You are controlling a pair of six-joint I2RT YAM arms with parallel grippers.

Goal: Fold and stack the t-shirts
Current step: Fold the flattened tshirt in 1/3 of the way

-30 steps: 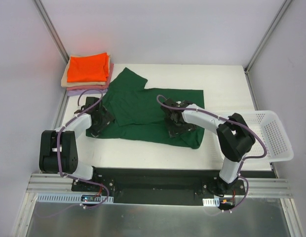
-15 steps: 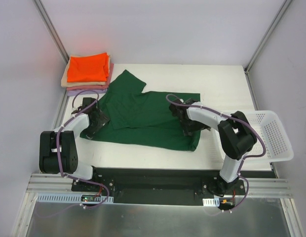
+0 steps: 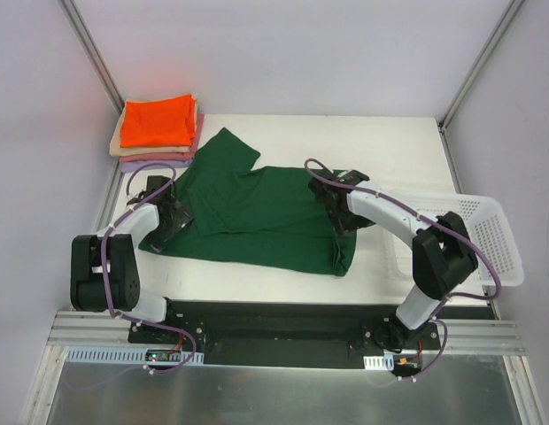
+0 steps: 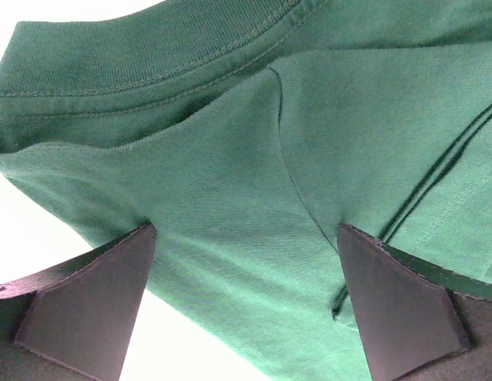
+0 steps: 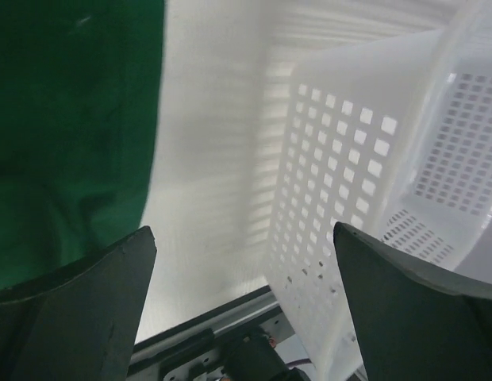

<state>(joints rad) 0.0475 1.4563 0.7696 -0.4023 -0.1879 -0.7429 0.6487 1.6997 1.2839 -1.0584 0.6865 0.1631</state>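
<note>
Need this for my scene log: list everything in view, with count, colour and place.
dark green t-shirt: one, dark green, spread partly folded across the table's middle
folded t-shirts: one stack, orange on top with beige, pink and lavender layers beneath, far left corner
basket: one, white mesh, right edge of the table
table: one, white, under everything
left hand: one, black, open, at the green shirt's left end
right hand: one, black, open, at the green shirt's right end

Hidden and cropped
Top view, upper left: stack (image 3: 150,152) shows only edges beneath orange shirt (image 3: 157,121). Wrist views crop green shirt (image 4: 254,198) and basket (image 5: 365,159) at frame edges.
</note>
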